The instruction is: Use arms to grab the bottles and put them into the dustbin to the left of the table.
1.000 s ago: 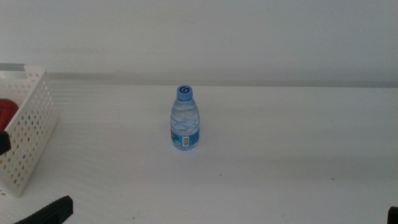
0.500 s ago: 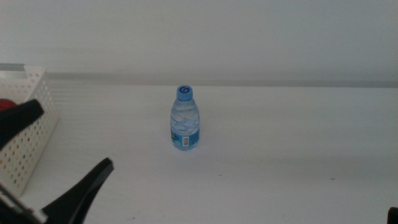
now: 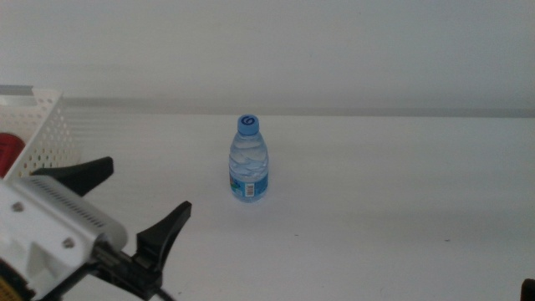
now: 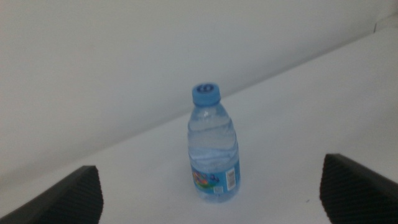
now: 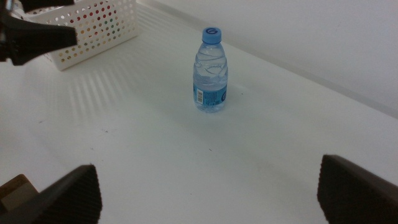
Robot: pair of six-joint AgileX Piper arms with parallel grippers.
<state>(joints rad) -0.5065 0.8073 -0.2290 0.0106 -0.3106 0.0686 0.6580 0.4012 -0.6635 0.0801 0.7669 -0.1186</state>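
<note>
A small clear water bottle (image 3: 249, 160) with a blue cap stands upright in the middle of the white table (image 3: 384, 184). My left gripper (image 3: 147, 185) comes in from the lower left, open, with its jaws pointing at the bottle and still some way short of it. In the left wrist view the bottle (image 4: 213, 146) stands centred between the two wide-apart jaws. My right gripper (image 5: 208, 165) is open and holds nothing, well back from the bottle (image 5: 210, 71). The white perforated dustbin (image 3: 38, 125) stands at the far left, with something red (image 3: 7, 150) partly showing inside.
A pale wall runs along the table's far edge behind the bottle. In the right wrist view the dustbin (image 5: 93, 31) sits beyond the bottle, with a dark jaw of the left gripper in front of it.
The left arm has swung in from the bottom left corner, up and to the right toward the bottle, and now covers part of the dustbin. The bottle has not moved.
</note>
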